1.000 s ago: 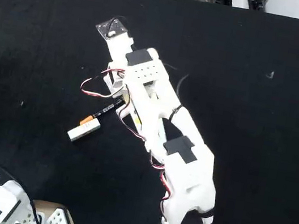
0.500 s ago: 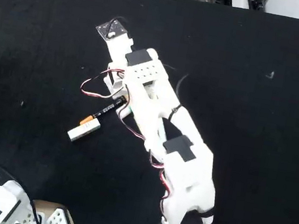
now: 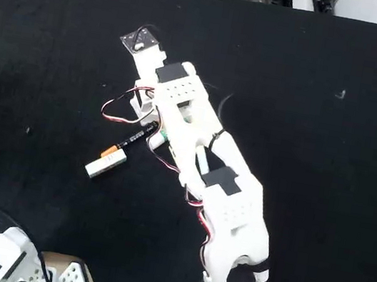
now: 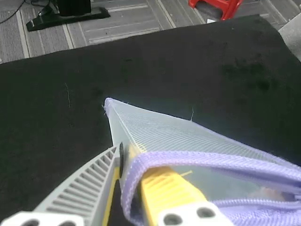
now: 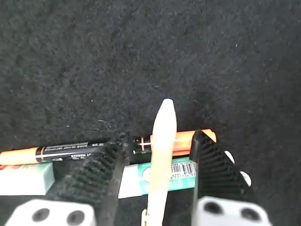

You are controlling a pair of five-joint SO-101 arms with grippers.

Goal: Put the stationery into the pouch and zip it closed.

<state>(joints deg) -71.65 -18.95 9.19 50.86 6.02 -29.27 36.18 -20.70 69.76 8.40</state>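
The marker (image 5: 70, 151), black in the barrel with orange at both ends, is seen lying flat on the black table (image 3: 328, 172). A green-and-white labelled piece (image 5: 176, 170) lies alongside the marker, touching it or nearly so. A pale eraser (image 3: 105, 163) is set just beside one orange end of the marker.

Directly above the marker the right gripper (image 5: 160, 136) is held, its two black ribbed fingers (image 5: 101, 165) spread apart so that the marker is crossed near an orange end by the gap between them. One fingertip is placed over the black barrel and the other close to the marker's orange end. No contact with the marker can be made out. A cream, pointed rod (image 5: 162, 141) is seen in the gap, across the marker, with space left on either side of it. What the rod belongs to cannot be told.

In the high view, the marker's far end is covered by the white right arm (image 3: 200, 157).

Well away from the marker, the pouch (image 4: 188, 136), of clear mesh with purple edging, is clamped by the left gripper (image 4: 126, 157). Its purple rim is pinched between the grey finger and the yellow one, and a corner of the pouch is held in the air above the table.
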